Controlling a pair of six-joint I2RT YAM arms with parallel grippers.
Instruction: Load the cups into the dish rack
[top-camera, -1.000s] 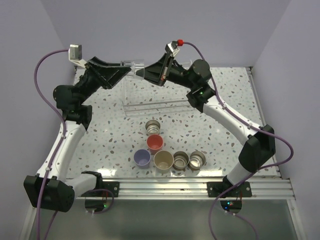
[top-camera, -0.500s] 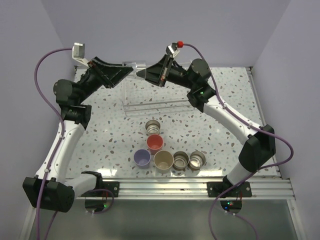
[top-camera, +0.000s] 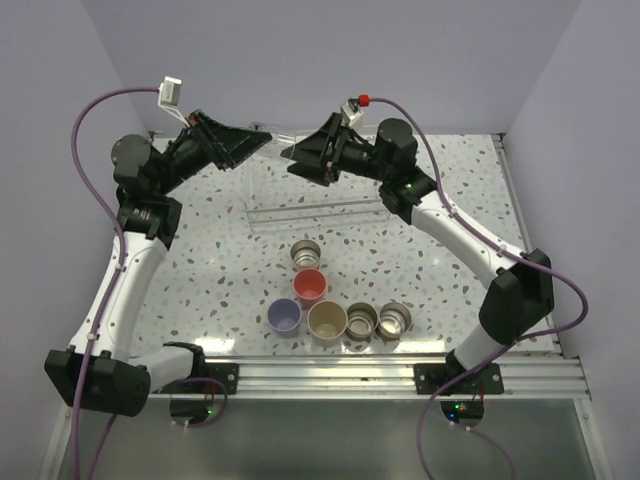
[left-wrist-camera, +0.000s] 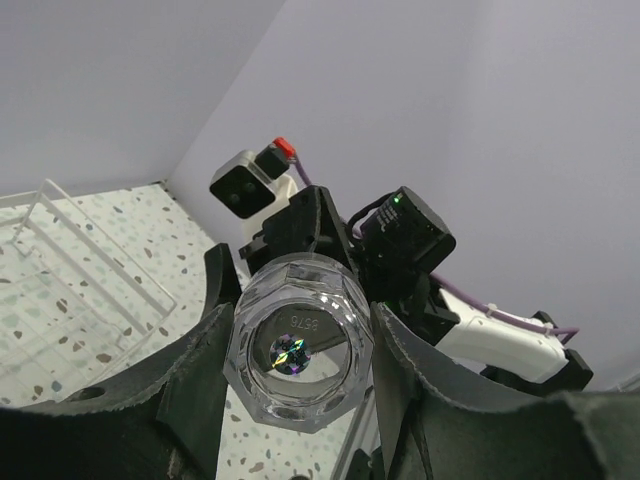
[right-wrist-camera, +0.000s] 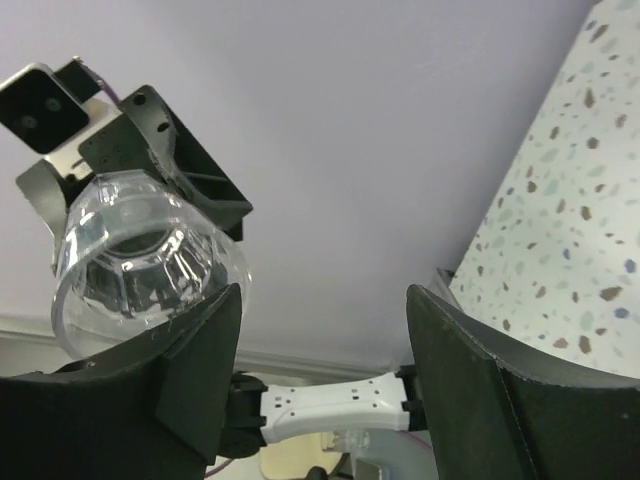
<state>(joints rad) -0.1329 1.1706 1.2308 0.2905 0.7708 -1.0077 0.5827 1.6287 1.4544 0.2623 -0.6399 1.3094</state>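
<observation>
Sinking since second ago: both wrists tilted lower above dish rack. Left gripper clamped on tiny clear cup, held in air over rack's far side. Right gripper spread wide, empty, cup just beside one finger. Likely handover or reorient, nothing placed. Coral cup and five others on table, unloaded.

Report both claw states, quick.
Left claw: closed on the tiny clear faceted cup.
Right claw: open, holding nothing.

White-shelled arms with black joints, purple cables, one red-capped connector, green status light.
</observation>
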